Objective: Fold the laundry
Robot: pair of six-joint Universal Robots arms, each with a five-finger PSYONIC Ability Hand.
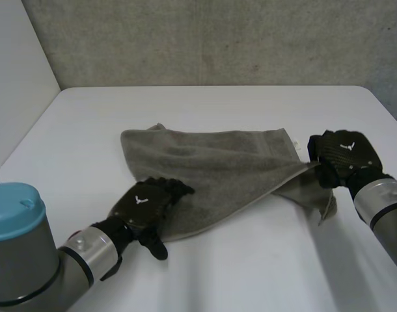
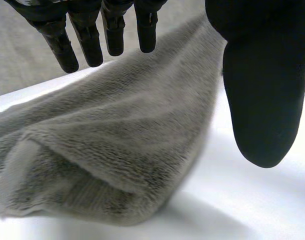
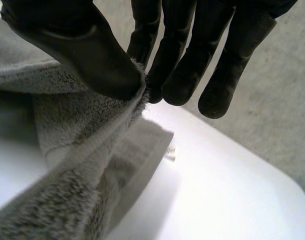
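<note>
While the right hand pinches a towel corner between thumb and fingers, raised off the table, the left hand is open, palm down, with the towel's edge beneath its fingers.

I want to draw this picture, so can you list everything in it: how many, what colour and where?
towel: one, grey, partly folded, in the middle of the table
table: one, white, under everything
wall: one, grey, behind the table
left arm: one, grey with a light-blue cap, at the table's near side
right arm: one, grey, beside the towel
left hand: one, black, open, at the towel's near edge
right hand: one, black, pinching the towel's right edge
</note>
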